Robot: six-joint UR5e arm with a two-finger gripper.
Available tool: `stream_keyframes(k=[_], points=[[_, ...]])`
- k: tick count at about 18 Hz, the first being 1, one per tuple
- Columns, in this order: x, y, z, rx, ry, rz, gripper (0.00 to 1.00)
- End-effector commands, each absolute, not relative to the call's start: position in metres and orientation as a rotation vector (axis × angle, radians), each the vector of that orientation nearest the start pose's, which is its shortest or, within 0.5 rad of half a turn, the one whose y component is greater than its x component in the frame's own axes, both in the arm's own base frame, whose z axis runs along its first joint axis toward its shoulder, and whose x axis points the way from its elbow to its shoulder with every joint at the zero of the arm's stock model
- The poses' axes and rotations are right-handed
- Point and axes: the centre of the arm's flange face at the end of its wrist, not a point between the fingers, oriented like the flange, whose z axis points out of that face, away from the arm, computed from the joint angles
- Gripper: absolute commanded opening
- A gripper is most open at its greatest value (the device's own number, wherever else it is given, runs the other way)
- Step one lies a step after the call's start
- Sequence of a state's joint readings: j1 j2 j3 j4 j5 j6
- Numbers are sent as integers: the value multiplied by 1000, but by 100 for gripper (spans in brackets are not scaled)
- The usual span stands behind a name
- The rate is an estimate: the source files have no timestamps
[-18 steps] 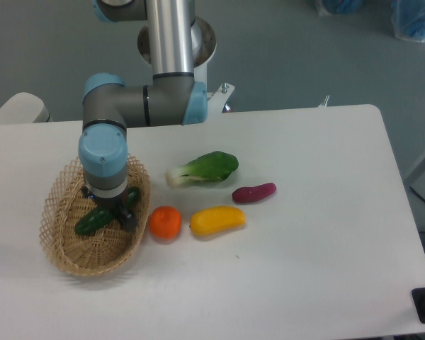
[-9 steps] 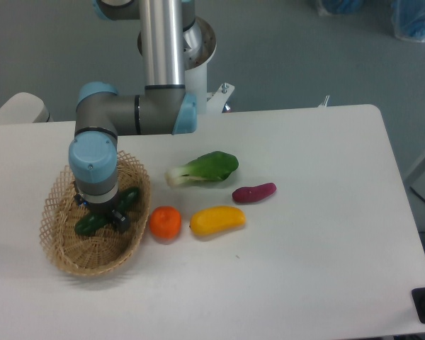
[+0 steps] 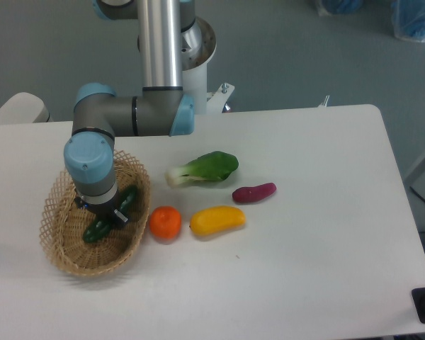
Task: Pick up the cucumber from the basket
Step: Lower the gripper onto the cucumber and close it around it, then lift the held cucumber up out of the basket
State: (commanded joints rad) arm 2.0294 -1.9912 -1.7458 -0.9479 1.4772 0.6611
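The two-finger gripper (image 3: 108, 214) reaches down into the oval tan wicker basket (image 3: 60, 244), fingers closed around the dark green glossy cucumber (image 3: 99, 228) lying inside; the wrist hides the cucumber's middle

Looks like a robotics lab or test cell, not a home or kitchen. Shows an industrial-style arm (image 3: 120, 113) with grey links and light blue joint caps, reaching in over the back edge of a plain white table (image 3: 319, 248) with rounded corners. Stands on a bare grey-green floor (image 3: 304, 49). Has blue bagged or wrapped items (image 3: 411, 18) on the floor at the top right, cut off by the frame. Lays out glossy, toy-like produce neatly as test props: bok choy (image 3: 205, 168), orange (image 3: 165, 222), yellow fruit (image 3: 217, 220), purple vegetable (image 3: 254, 192), plus a wicker basket (image 3: 64, 248).
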Motion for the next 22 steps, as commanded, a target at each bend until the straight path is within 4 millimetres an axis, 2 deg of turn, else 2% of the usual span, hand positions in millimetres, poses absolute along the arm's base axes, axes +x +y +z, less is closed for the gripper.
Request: stream_keyframes(k=[3,6,12,15,18,22], points=[[-147,603,255,-3019,291,-84,18],[-164,602,271,-2988,256,-72,19],[-223,609,312,-2931,175,3,20],[-257,608,328,-2954,209,-13,20],[-298,597,328,-2978,240,-32,20],[-351,581,316,-2997,278,-41,20]])
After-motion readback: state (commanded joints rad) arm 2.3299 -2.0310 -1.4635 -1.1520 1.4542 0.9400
